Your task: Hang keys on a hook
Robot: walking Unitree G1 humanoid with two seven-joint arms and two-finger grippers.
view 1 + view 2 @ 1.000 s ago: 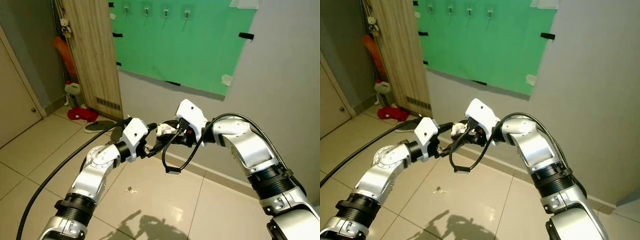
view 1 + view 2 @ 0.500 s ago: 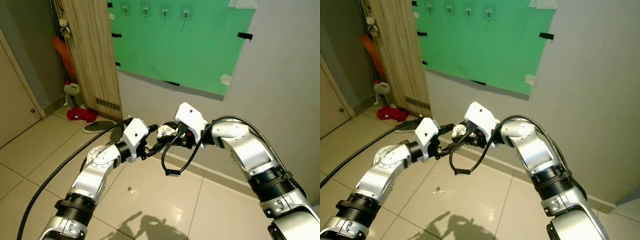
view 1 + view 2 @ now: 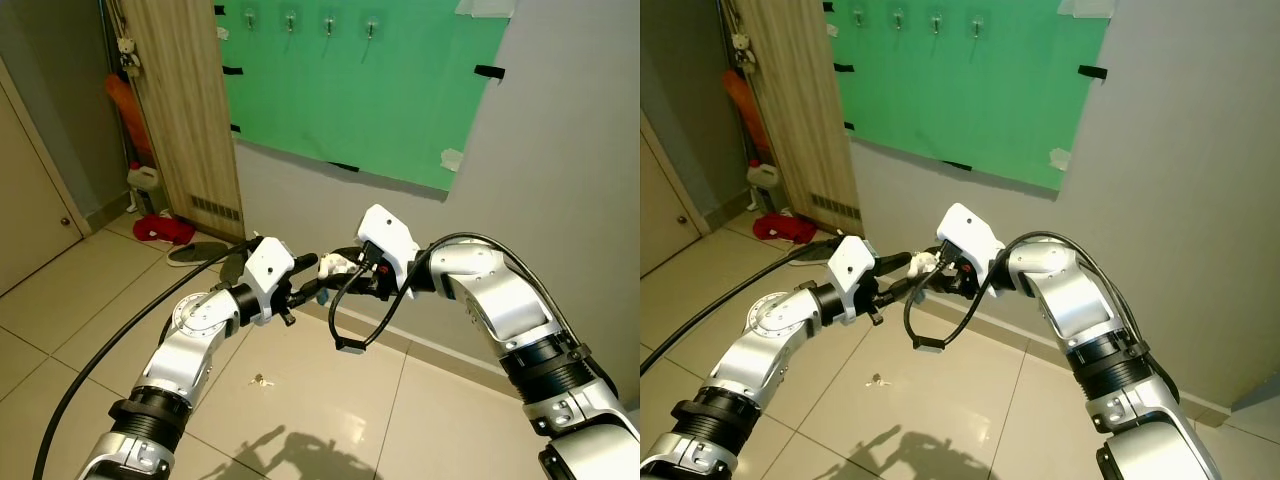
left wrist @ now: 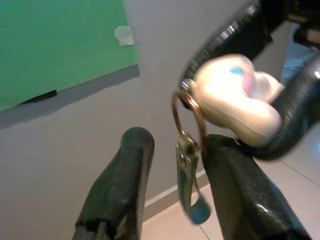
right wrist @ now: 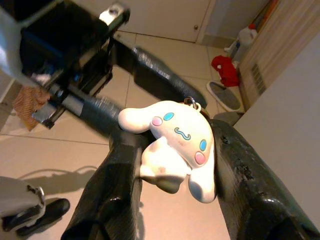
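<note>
Holding the keys' smooth white rubber charm (image 5: 172, 145), our right tool (image 3: 932, 266) pinches it between its two glossy black fingers (image 5: 117, 200); the charm is rounded, with blue eyes and pink cheeks. From its top a thin brass-coloured ring (image 4: 189, 117) loops down, and one flat metal key (image 4: 186, 170) with a blue tip dangles from that ring. We see our left tool (image 3: 318, 287) meeting the right one in mid-air above the floor, its two fingers (image 4: 120, 185) spread apart, the key and ring hanging in the gap between them, close against one finger; whether they touch, we cannot tell.

Ahead, a smooth green sheet (image 3: 370, 90) is taped flat to the grey wall, and four small metal hooks (image 3: 330, 24) sit in a row along its upper edge, well above both tools. A wood-grain panel (image 3: 185, 110) stands at the sheet's left edge. Open room lies between the tools and the hooks. Below, glossy beige floor tiles (image 3: 300, 400) carry one small object (image 3: 262, 379), too tiny to identify. A thick black cable (image 3: 100, 370) hangs in the air beside our left arm.
</note>
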